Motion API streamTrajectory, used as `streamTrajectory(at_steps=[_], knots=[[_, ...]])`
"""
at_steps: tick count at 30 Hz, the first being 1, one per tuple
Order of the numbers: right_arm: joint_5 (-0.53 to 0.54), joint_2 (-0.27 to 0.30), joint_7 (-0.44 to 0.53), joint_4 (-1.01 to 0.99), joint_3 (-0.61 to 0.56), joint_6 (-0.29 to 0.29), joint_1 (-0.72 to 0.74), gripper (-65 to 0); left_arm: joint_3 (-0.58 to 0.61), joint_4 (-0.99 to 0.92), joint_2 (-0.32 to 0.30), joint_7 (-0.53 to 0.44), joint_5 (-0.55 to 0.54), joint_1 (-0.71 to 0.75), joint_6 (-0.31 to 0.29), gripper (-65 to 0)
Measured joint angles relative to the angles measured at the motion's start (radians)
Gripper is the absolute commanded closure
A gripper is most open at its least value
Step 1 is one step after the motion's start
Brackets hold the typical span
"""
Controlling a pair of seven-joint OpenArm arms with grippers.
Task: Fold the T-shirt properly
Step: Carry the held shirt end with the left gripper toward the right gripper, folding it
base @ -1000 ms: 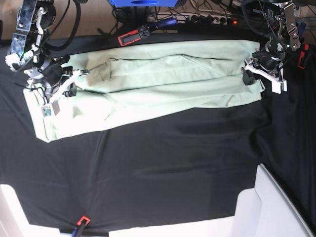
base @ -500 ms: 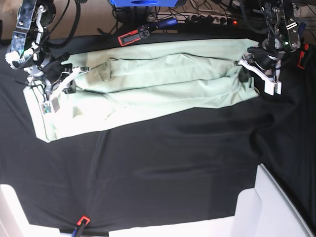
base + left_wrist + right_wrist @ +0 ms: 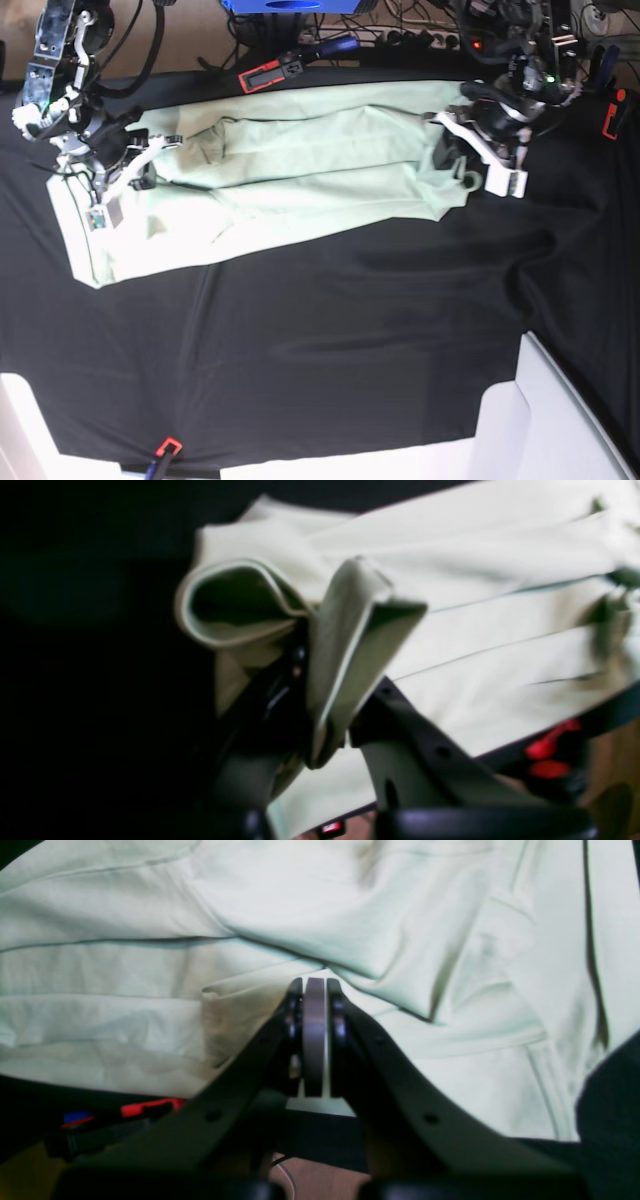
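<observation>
The T-shirt (image 3: 300, 165) lies in a long band on the bench (image 3: 330, 340) — only the lengthwise fold looks done. Only one set of jaws is clamped on cloth — the left gripper (image 3: 320, 740) on one bunched end, the right gripper (image 3: 315, 990) shut and empty over the other — so the crosswise folds remain.

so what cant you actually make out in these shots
- Base view: whether the right tool grips the T-shirt is too small to tell.
- Left wrist view: the left tool's pinch point is blurred and wrapped in bunched fabric.
- Right wrist view: the tool hides the cloth beneath it.
</observation>
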Motion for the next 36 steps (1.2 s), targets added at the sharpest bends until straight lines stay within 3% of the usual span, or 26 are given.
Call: streamTrajectory(at_steps=[4, 20, 36], knots=[[0.0, 0.002, 0.001, 0.0, 0.0, 0.0, -0.003, -1.7, 0.005, 0.001, 0.053, 0.006, 0.003, -0.022, 0.0, 0.0], [0.0, 0.001, 0.002, -0.002, 0.0, 0.0, -0.011, -1.7, 0.38, -0.103, 0.062, 0.006, 0.003, -0.213, 0.002, 0.0], [0.0, 0.0, 0.003, -0.002, 0.0, 0.0, -0.011, -1.7, 0.391, -0.22, 0.166, 0.0, 0.004, -0.309, 0.003, 0.0]])
